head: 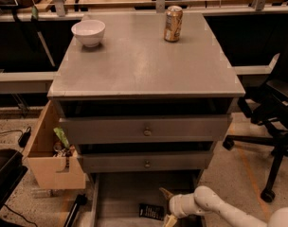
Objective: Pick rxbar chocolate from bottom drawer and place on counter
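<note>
On counter [134,65]: bowl [88,32], can [173,23]; in bottom drawer [120,197], gripper [164,207] spread beside rxbar chocolate [151,212].

Black rxbar chocolate [151,211] in bottom drawer [119,196], beside pincer [166,206]

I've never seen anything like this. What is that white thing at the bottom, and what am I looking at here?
One camera looks down at a grey cabinet from the front. The white thing is a robot arm; its gripper, two spread fingers, reaches into the open bottom drawer beside a black rxbar chocolate. It holds nothing yet. On the counter stand a white bowl and a soda can.
</note>
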Action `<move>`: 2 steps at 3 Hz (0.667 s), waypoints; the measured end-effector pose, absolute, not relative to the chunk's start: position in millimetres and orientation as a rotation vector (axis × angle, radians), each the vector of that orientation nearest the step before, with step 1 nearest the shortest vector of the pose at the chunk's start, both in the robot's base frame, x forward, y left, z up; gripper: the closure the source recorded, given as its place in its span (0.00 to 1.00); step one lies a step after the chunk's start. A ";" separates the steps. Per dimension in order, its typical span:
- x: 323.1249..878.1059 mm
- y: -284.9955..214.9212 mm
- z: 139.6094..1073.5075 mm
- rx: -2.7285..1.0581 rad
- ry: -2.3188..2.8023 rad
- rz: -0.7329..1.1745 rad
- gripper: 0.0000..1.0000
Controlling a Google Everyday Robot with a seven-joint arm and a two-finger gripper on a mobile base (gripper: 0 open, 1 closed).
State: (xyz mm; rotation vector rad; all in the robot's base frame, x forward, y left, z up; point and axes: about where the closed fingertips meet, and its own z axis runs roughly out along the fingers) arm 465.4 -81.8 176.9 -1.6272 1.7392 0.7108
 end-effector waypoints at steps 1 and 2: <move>465.4 -81.7 176.9 -1.627 1.739 0.711 0.00; 469.9 -71.2 196.6 -1.646 1.756 0.678 0.00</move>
